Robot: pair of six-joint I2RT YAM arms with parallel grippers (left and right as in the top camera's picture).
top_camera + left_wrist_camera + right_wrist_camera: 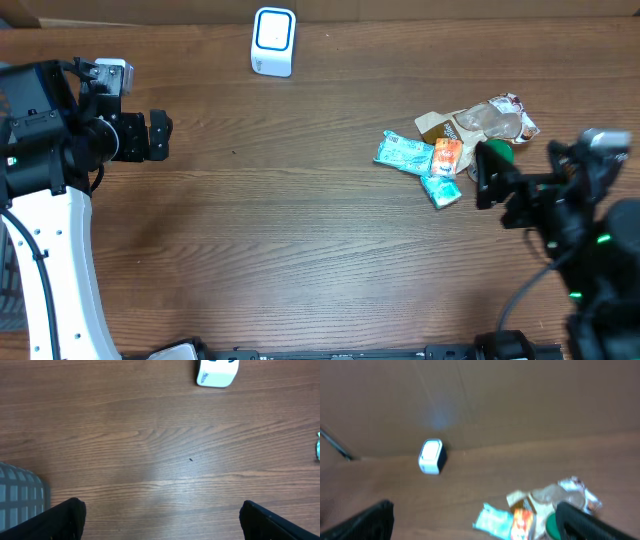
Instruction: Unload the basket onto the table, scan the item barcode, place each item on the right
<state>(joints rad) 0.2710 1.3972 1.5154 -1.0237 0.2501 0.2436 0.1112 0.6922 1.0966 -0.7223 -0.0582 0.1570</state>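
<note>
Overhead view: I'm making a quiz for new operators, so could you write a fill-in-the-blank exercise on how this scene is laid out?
1. The scanner near the table's far edge is mostly ___ in colour.
2. The left gripper and the right gripper both stand ___, holding nothing.
3. The pile of packets lies close to the right gripper and far from the ___ one.
4. The round thing in the pile is ___.

Missing words: white; open; left; green.

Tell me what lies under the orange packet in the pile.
The orange packet overlaps a teal packet; a second teal packet sticks out at its lower edge. Anything else beneath it is covered.
</note>
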